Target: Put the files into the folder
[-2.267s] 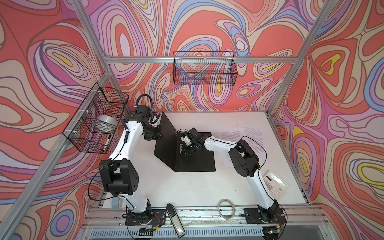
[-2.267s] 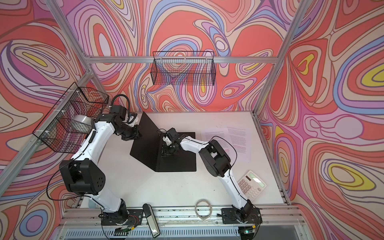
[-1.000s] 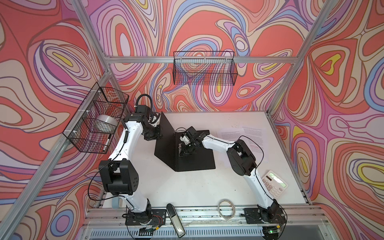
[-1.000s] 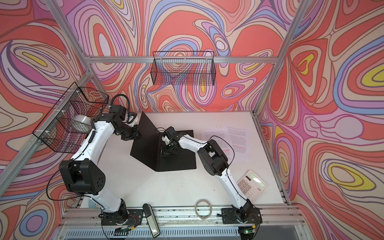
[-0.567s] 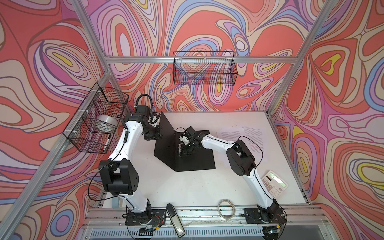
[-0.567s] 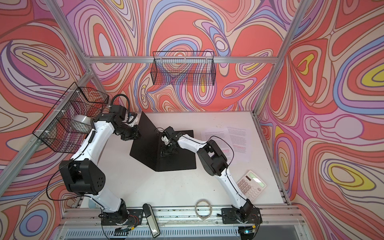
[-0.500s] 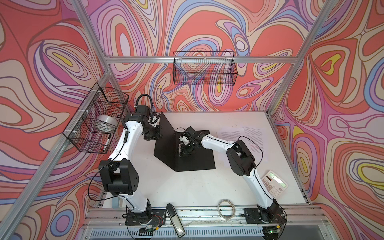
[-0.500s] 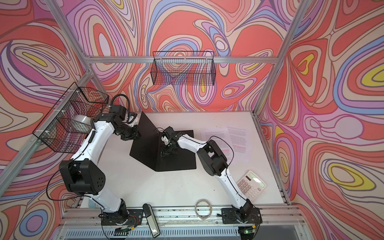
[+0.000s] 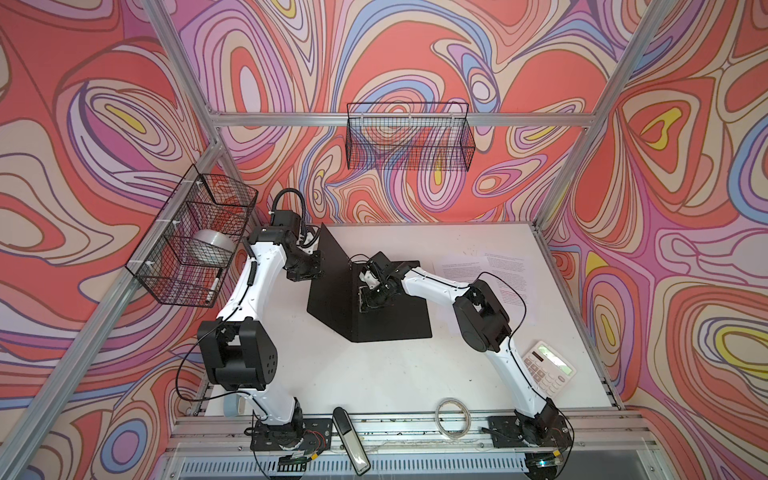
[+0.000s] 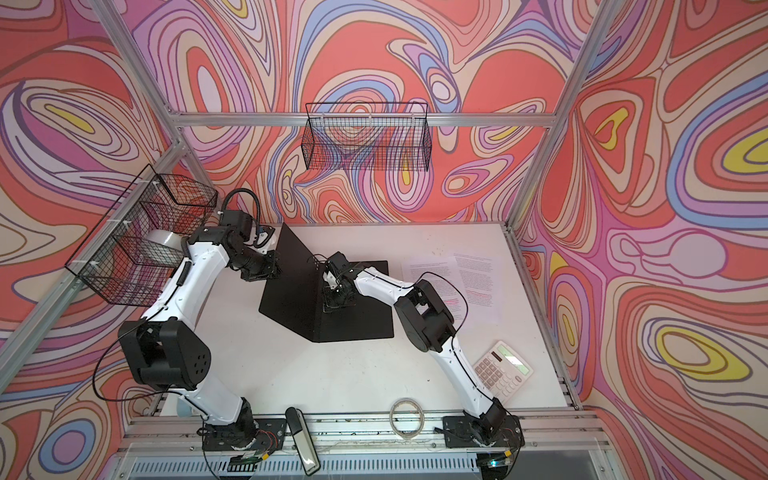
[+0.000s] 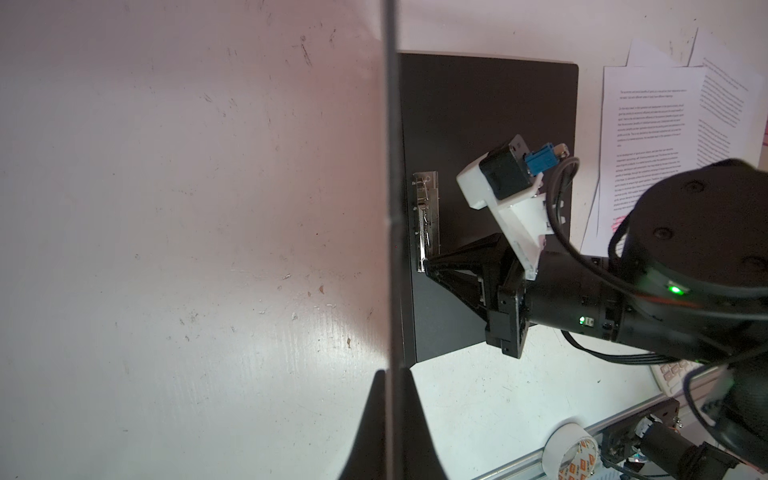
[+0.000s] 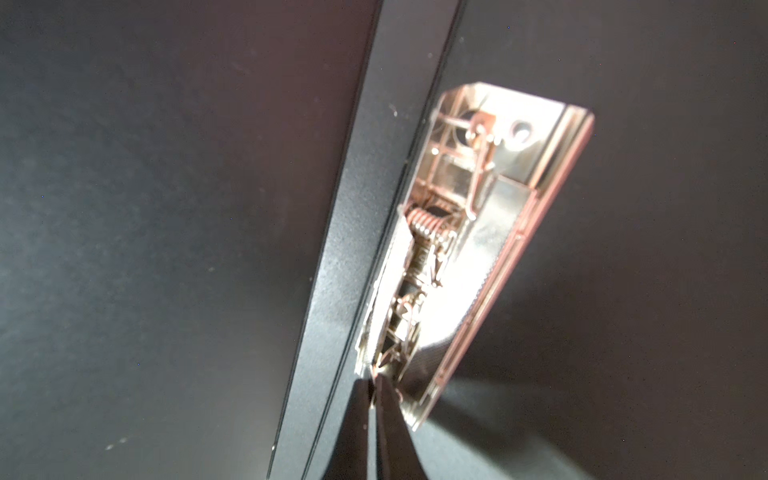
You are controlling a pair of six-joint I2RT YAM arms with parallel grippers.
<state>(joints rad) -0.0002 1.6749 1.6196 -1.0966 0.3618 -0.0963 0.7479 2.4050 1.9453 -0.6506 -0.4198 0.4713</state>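
Observation:
The folder (image 9: 395, 320) (image 10: 361, 322) lies open mid-table, black inside up. Its left cover (image 9: 332, 266) stands raised, with my left gripper (image 9: 316, 262) (image 11: 390, 415) shut on that cover's edge, one finger on each side. A metal clip (image 12: 478, 232) (image 11: 428, 216) sits by the spine. My right gripper (image 12: 376, 388) (image 9: 368, 297) (image 10: 332, 301) is shut, its tips pinching the near end of the clip's wire lever. The files (image 9: 498, 274) (image 10: 478, 282) (image 11: 652, 133), white printed sheets, lie flat to the right of the folder, partly under the right arm.
A white calculator (image 9: 548, 368) (image 10: 503, 370) lies at the front right. A thin ring (image 9: 453, 417) and a black oblong object (image 9: 351, 440) rest on the front rail. A tape roll (image 11: 569, 453) is by that rail. Wire baskets (image 9: 195, 245) (image 9: 409, 141) hang on the left and back walls.
The right arm's elbow has drifted slightly left while its gripper stays at the clip. The left arm and the raised cover have not moved.

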